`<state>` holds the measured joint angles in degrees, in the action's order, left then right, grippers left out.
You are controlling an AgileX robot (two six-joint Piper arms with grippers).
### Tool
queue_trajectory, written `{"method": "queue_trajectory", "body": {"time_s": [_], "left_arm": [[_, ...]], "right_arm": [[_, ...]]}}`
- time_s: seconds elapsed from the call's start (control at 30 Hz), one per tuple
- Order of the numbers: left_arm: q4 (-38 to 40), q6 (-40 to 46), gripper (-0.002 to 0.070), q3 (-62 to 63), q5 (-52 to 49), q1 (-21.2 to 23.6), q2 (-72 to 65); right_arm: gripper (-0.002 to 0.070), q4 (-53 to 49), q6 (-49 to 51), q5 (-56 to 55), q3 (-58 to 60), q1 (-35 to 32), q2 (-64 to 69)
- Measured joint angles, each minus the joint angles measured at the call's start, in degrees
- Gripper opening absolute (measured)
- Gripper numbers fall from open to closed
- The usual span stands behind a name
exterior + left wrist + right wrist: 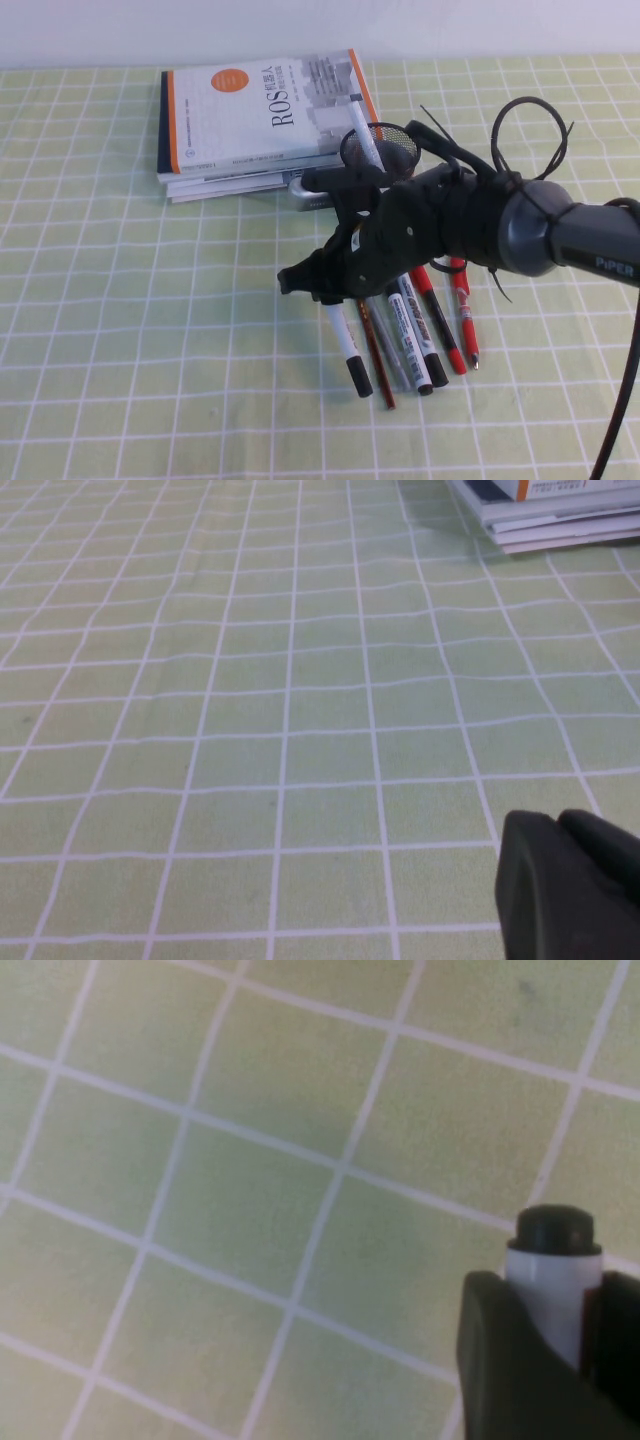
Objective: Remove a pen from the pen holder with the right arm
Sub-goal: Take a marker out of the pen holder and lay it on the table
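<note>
1. High view: the right gripper [308, 279] sat over the middle of the green tablecloth with a white grid [120, 300], on the arm entering from the right; its fingers were clamped on a white-barrelled marker pen with a black cap [343, 340].
2. Right wrist view: the white barrel sat between two dark fingers [495, 1360], touching both; a short black end stood out beyond them, with only cloth behind it.
3. The dark wire-mesh pen holder [398, 148] stood on the far side of the right gripper, just in front of a stack of white books with orange spines [250, 110]; the arm hid most of it; a second white pen [362, 135] stood in it.
4. The held marker pen was wholly clear of the pen holder; its long axis ran from the fingers toward the robot's side, slanting slightly right, capped end foremost; whether the cap touched the cloth could not be determined.
5. A row of loose pens in brown, white and red [415, 335] lay on the cloth just right of the held pen, with axes roughly parallel to it.
6. Judgement: the removal appeared complete. Any set-down would call for lowering along the present axis and keeping left of the row; the nearest brown pen was close enough to be knocked.
7. The left gripper [565, 885] showed only at the edge of the left wrist view, over bare cloth; it was absent from the high view; whether it was open or closed could not be determined; the right arm was the nearer to the pen holder.
</note>
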<state>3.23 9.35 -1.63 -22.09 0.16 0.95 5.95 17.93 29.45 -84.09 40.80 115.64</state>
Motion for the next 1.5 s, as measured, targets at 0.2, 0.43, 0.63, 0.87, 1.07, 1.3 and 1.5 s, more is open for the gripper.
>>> {"method": "queue_trajectory", "body": {"time_s": [0.2, 0.43, 0.63, 0.87, 1.07, 1.3, 1.5], "left_arm": [[0.0, 0.0, -0.0006, 0.0, 0.0, 0.0, 0.0], [0.0, 0.0, -0.0006, 0.0, 0.0, 0.0, 0.0], [0.0, 0.0, -0.0006, 0.0, 0.0, 0.0, 0.0], [0.0, 0.0, -0.0006, 0.0, 0.0, 0.0, 0.0], [0.0, 0.0, -0.0006, 0.0, 0.0, 0.0, 0.0], [0.0, 0.0, -0.0006, 0.0, 0.0, 0.0, 0.0], [0.0, 0.0, -0.0006, 0.0, 0.0, 0.0, 0.0]], "right_arm": [[0.0119, -2.44, 2.71, -0.96, 1.31, -0.62, 0.14], [0.0119, -2.66, 3.06, -1.22, 1.71, -1.07, 0.14], [0.0119, -2.66, 3.06, -1.22, 1.71, -1.13, 0.78], [0.0119, -2.66, 3.28, -1.01, 1.71, -1.13, 1.14], [0.0125, -2.66, 4.76, -1.01, 1.71, -1.13, 1.14], [0.0192, -2.56, 5.02, -0.75, 1.71, -1.13, 1.14], [0.0228, -2.68, 5.01, 0.96, 1.71, -1.13, -0.41]]}}
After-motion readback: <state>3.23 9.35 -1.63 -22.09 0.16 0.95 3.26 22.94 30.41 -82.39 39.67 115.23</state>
